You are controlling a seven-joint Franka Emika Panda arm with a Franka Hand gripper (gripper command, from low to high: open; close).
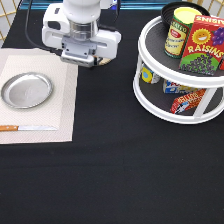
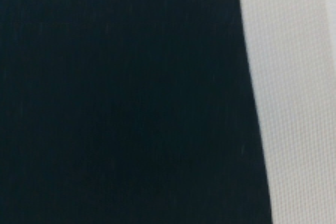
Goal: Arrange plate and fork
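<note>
The round silver plate (image 1: 27, 90) lies on the pale placemat (image 1: 60, 100) at the exterior view's left. My gripper (image 1: 82, 56) hangs low over the placemat's top right corner, above and to the right of the plate and apart from it. I see nothing in its hold. The fork does not show in either view. The wrist view shows only the black tablecloth (image 2: 120, 115) and a strip of the placemat (image 2: 296, 100).
A wooden-handled knife (image 1: 27, 128) lies along the placemat's lower edge. A tan sliver (image 1: 105, 61) peeks out beside the hand. A white two-tier turntable (image 1: 150, 60) at the right holds a can (image 1: 178, 31), a raisins box (image 1: 205, 45) and packets.
</note>
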